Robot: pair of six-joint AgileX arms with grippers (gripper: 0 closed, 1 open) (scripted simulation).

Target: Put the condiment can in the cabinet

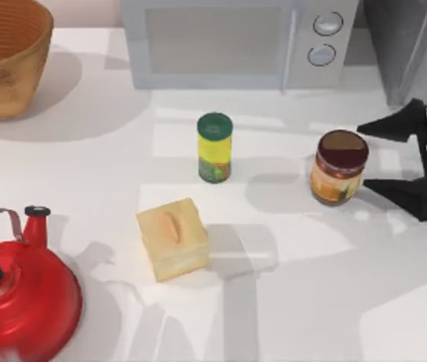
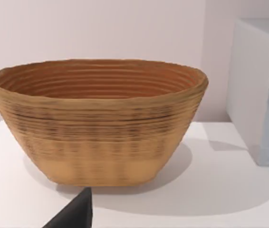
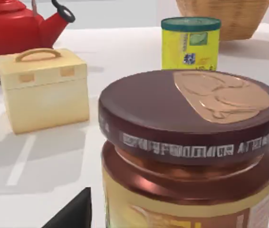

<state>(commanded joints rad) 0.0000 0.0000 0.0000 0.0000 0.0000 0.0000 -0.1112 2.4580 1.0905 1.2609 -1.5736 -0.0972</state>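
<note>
White table [image 1: 289, 302] carries: woven basket [image 1: 2, 56] at far left corner, microwave [image 1: 236, 41] at back centre, cabinet [image 1: 413, 45] at back right, slim yellow can [image 1: 214, 148] mid-table, condiment can [image 1: 339, 167] to its right, cream box [image 1: 173, 238] nearer front, red kettle [image 1: 25, 298] front left.

The condiment can [image 3: 191, 156] looks like glossy brown glass with a smooth maroon lid and paper label. The basket [image 2: 99, 118] is rough, ribbed wicker. The kettle [image 1: 25, 298] is shiny red. The desk [image 1: 311, 302] is matt white.
</note>
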